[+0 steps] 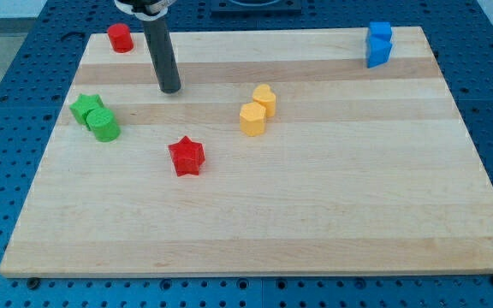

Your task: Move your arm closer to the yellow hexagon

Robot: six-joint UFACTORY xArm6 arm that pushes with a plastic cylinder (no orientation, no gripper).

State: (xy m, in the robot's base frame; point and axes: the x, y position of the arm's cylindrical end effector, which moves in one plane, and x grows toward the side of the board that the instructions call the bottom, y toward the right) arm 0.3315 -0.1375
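Observation:
The yellow hexagon [252,119] lies near the board's middle, touching a second yellow block [264,99], rounded like a heart, just above and right of it. My tip [170,88] rests on the board in the upper left part, about a hundred pixels to the left of the hexagon and a little higher. The rod rises from the tip to the view's top edge. Nothing touches the tip.
A red star [186,156] lies below the tip. A green star [85,109] and a green cylinder [103,125] sit together at the left. A red cylinder [120,38] is at the top left corner. Two blue blocks [378,44] stand at the top right. The wooden board [315,222] lies on a blue perforated table.

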